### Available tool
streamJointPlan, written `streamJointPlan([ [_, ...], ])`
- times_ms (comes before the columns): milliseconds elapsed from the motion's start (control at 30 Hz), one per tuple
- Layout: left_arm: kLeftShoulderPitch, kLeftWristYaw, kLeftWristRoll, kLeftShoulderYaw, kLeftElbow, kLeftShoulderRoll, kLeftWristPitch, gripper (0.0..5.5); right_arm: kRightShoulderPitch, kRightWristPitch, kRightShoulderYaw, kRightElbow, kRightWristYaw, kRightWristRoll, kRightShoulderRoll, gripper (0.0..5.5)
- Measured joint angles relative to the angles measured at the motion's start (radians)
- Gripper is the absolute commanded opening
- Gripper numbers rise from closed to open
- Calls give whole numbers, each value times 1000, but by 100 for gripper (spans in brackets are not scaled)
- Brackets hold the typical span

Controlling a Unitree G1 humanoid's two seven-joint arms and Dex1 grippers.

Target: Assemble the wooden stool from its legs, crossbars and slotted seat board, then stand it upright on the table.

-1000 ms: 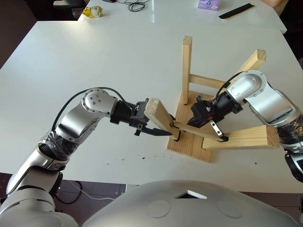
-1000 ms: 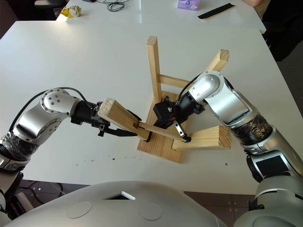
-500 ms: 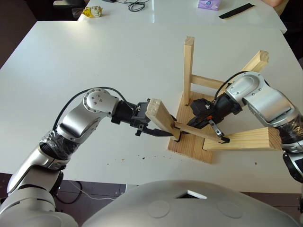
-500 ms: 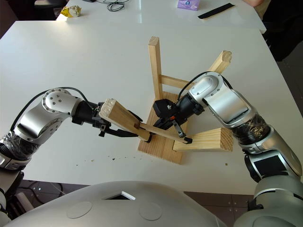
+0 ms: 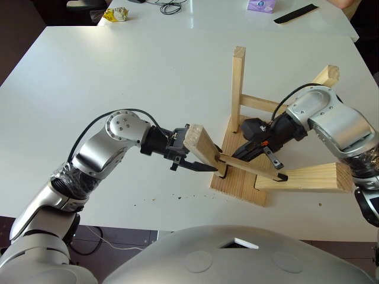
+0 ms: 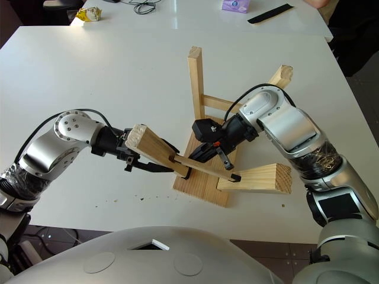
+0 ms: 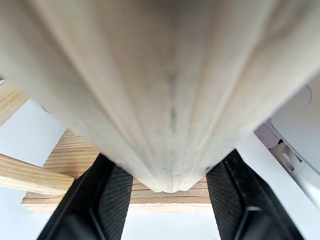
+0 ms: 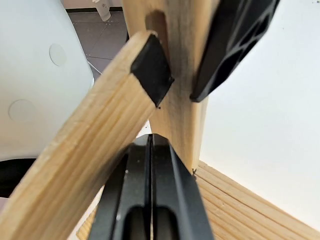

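Note:
The slotted seat board (image 5: 235, 188) lies flat on the white table. On its far side one leg (image 5: 237, 89) stands upright, tied by a crossbar (image 5: 258, 103) to a leaning leg (image 5: 324, 77). My left gripper (image 5: 198, 157) is shut on a third leg (image 5: 200, 148), held tilted over the board's left edge; this leg looms large in the left wrist view (image 7: 170, 95). A thin crossbar (image 5: 251, 168) runs from that leg toward a fourth leg (image 5: 308, 177) standing slanted in the board. My right gripper (image 5: 259, 164) is shut beside this crossbar.
At the table's far edge lie a yellow packet (image 5: 116, 13), a purple box (image 5: 261, 5), a black strip (image 5: 296, 13) and some cables (image 5: 170, 7). Bare white tabletop spreads left of the stool parts and along the front edge.
My right arm has turned slightly with its gripper still beside the crossbar. The upright leg frame has shifted slightly right. The left arm and its leg have barely moved.

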Motion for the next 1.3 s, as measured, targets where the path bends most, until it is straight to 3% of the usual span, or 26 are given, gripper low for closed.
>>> streamJointPlan([
  [867,-42,2,12,-33,5,-8,-2,207,-1,-184,37,52,-1,-149,-21,3],
  [967,-39,7,12,-34,5,-10,-2,207,-2,-191,-51,60,-60,-153,-28,3],
  [1300,-24,23,13,-35,0,-9,-7,207,150,-43,-553,-185,-222,102,-122,3],
])
